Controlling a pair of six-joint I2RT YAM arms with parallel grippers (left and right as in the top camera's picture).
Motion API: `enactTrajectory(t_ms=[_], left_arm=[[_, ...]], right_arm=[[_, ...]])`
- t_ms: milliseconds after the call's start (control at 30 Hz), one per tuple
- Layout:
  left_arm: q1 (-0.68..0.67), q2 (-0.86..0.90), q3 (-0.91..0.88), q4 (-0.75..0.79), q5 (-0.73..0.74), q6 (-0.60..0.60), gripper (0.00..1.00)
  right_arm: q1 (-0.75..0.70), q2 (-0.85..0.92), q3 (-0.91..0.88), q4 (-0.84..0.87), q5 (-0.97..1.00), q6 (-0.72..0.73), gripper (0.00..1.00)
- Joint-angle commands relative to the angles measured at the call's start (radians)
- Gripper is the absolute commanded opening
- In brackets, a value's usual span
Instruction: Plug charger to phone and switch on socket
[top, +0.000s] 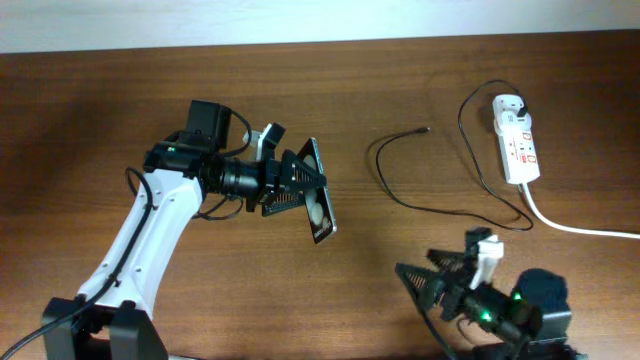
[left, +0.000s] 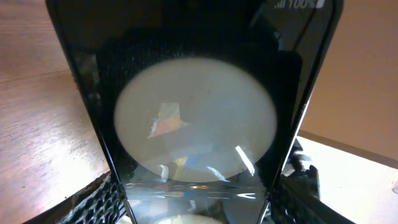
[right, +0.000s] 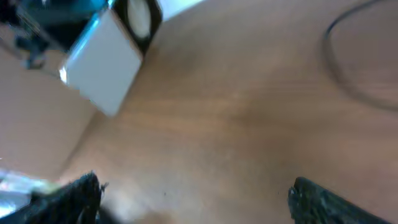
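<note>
The phone (top: 320, 208), pinched by the left gripper (top: 300, 186) above the middle of the table (top: 400, 70), is best held steady, port toward the charger tip (top: 427, 129) near the far edge, while the spread, empty right gripper (top: 425, 272) by the near edge fetches it.

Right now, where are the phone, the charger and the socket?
phone (top: 318, 208): overhead view, on its lower white round patch.
charger (top: 425, 130): overhead view, on its free connector tip.
socket (top: 519, 148): overhead view, on the middle of its white body.
</note>
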Motion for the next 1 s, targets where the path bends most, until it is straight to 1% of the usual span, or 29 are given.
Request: enactTrajectory(t_ms=[0, 67, 100, 133, 233, 300, 367, 400, 467, 500, 567, 667, 733, 800, 867, 900, 933, 967], left_arm=[[0.007, -0.012, -0.002, 0.002, 0.031, -0.026, 0.54], [0.007, -0.012, -0.002, 0.002, 0.032, -0.059, 0.54], [0.007, -0.012, -0.002, 0.002, 0.039, -0.058, 0.54], [0.007, -0.012, -0.002, 0.002, 0.040, -0.058, 0.53], [0.007, -0.012, -0.002, 0.002, 0.160, -0.059, 0.52], [0.007, -0.012, -0.002, 0.002, 0.171, -0.127, 0.52], [0.007, -0.012, -0.002, 0.002, 0.171, -0.185, 0.52], [0.007, -0.012, -0.002, 0.002, 0.171, -0.222, 0.52], [0.007, -0.012, -0.002, 0.003, 0.147, -0.289, 0.52], [0.007, -0.012, -0.002, 0.003, 0.134, -0.299, 0.52], [0.007, -0.012, -0.002, 0.003, 0.134, -0.299, 0.52], [0.007, -0.012, -0.002, 0.003, 0.133, -0.299, 0.52], [0.007, -0.012, -0.002, 0.003, 0.133, -0.299, 0.52], [0.007, -0.012, -0.002, 0.003, 0.133, -0.299, 0.52], [0.007, -0.012, -0.002, 0.003, 0.133, -0.299, 0.52], [0.007, -0.012, -0.002, 0.003, 0.133, -0.299, 0.52], [0.007, -0.012, -0.002, 0.003, 0.128, -0.299, 0.52], [0.007, -0.012, -0.002, 0.003, 0.108, -0.299, 0.52]], right_arm=[[0.005, 0.126, 0.339, -0.319, 0.281, -0.126, 0.99], [0.005, 0.166, 0.466, -0.431, 0.283, -0.125, 0.99], [0.005, 0.167, 0.489, -0.445, 0.241, -0.125, 0.98], [0.005, 0.169, 0.487, -0.449, 0.153, -0.124, 0.99], [0.005, 0.169, 0.488, -0.449, -0.039, -0.121, 0.99], [0.005, 0.169, 0.488, -0.445, -0.018, -0.122, 0.99], [0.005, 0.169, 0.488, -0.299, 0.015, -0.099, 0.99], [0.005, 0.170, 0.487, -0.264, 0.019, -0.091, 0.99], [0.005, 0.176, 0.488, -0.255, 0.087, -0.084, 0.99], [0.005, 0.184, 0.488, -0.255, 0.100, -0.027, 0.99], [0.005, 0.220, 0.488, -0.237, 0.105, 0.035, 0.99], [0.018, 0.313, 0.500, -0.222, 0.101, 0.067, 0.99], [0.072, 0.386, 0.556, -0.227, 0.116, 0.077, 0.99], [0.136, 0.464, 0.642, -0.266, 0.228, 0.092, 0.99], [0.232, 0.569, 0.770, -0.331, 0.341, 0.081, 0.99], [0.321, 0.623, 0.858, -0.365, 0.416, 0.082, 0.99], [0.392, 0.632, 0.894, -0.379, 0.464, 0.085, 0.99], [0.483, 0.628, 0.901, -0.399, 0.555, 0.126, 0.99]])
